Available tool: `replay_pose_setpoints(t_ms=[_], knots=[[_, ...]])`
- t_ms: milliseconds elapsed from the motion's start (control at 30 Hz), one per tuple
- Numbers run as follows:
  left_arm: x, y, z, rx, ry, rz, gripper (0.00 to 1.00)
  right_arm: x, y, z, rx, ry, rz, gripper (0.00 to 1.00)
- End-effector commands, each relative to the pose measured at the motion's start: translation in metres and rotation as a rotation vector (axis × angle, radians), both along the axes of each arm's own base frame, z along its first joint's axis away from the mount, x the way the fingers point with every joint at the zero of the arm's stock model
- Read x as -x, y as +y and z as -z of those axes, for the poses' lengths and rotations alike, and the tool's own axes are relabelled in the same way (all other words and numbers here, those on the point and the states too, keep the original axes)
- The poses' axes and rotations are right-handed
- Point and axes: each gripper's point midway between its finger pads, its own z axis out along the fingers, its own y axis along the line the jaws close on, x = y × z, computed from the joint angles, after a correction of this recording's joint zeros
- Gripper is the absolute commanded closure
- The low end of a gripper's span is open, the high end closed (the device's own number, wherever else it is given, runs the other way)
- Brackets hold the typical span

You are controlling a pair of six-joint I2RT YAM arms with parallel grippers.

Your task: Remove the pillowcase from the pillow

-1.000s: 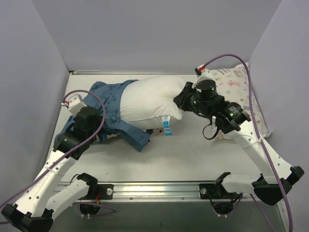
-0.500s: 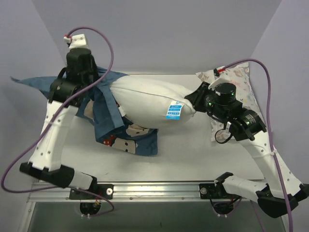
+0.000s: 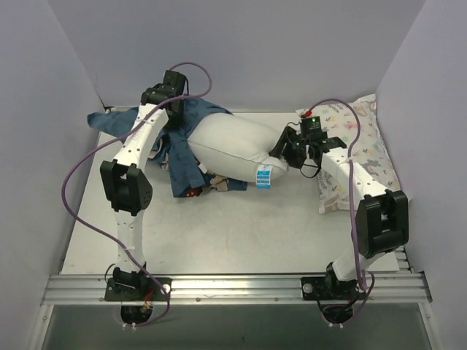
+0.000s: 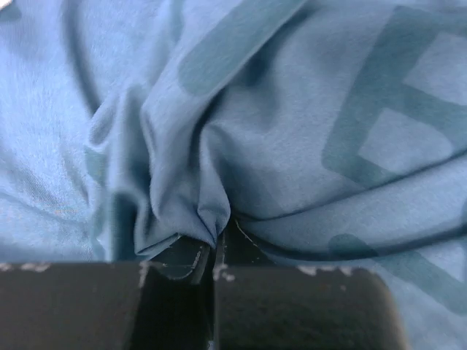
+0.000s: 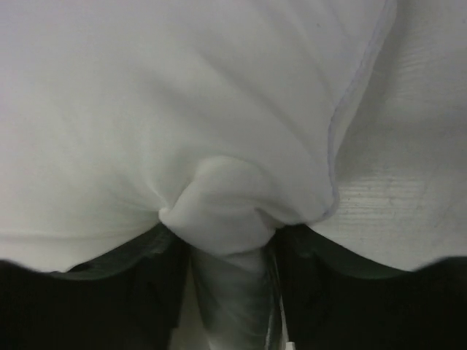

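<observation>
— What has the left end effector [image 4: 217,251] got?
— I see it clamped on a fold of the dark blue printed fabric pillowcase [image 4: 292,146], which is bunched over the left end of the large plain white stuffed pillow [image 3: 233,146].
— And the right?
— My right end effector [image 5: 230,240] pinches that pillow's right corner, with the white-and-blue tag [image 3: 264,175] just beside it above the worktop [image 3: 241,233].

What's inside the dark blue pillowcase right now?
The left end of the white pillow goes into the mouth of the pillowcase; the rest lies bare to the right. How deep it reaches is hidden by bunched fabric and the left arm.
</observation>
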Motion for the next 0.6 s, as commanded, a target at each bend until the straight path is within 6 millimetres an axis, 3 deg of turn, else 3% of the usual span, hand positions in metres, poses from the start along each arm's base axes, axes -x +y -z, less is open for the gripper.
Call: replay_pose_setpoints(t_ms=[0, 133, 200, 267, 300, 400, 433, 467, 533, 567], knots=[[0.001, 0.004, -0.005, 0.026, -0.015, -0.007, 1.0, -0.02, -0.024, -0.025, 0.055, -0.111, 0.038, 0.34], [0.001, 0.003, -0.005, 0.014, -0.012, -0.001, 1.0, -0.017, -0.033, -0.054, 0.024, -0.231, 0.047, 0.17], [0.003, 0.002, -0.005, 0.008, -0.006, 0.004, 1.0, -0.006, -0.031, -0.064, 0.023, -0.3, 0.019, 0.06], [0.006, -0.001, -0.004, 0.008, -0.002, 0.009, 1.0, 0.015, -0.024, -0.072, 0.044, -0.374, -0.029, 0.02], [0.008, -0.001, -0.003, 0.005, 0.003, 0.009, 1.0, 0.027, -0.01, -0.07, 0.068, -0.391, -0.076, 0.0], [0.01, -0.003, -0.008, 0.004, -0.01, 0.013, 1.0, 0.065, 0.005, -0.042, 0.148, -0.41, -0.189, 0.0], [0.01, -0.004, -0.009, 0.002, -0.009, 0.017, 1.0, 0.071, 0.016, -0.054, 0.176, -0.508, -0.212, 0.0], [0.011, -0.004, -0.011, -0.005, -0.014, 0.018, 1.0, 0.083, 0.018, -0.035, 0.224, -0.501, -0.231, 0.0], [0.014, -0.007, -0.013, -0.007, -0.016, 0.023, 1.0, 0.09, 0.023, -0.024, 0.332, -0.515, -0.256, 0.0], [0.015, -0.007, -0.014, -0.008, -0.017, 0.023, 1.0, 0.086, 0.015, -0.018, 0.391, -0.502, -0.231, 0.0]])
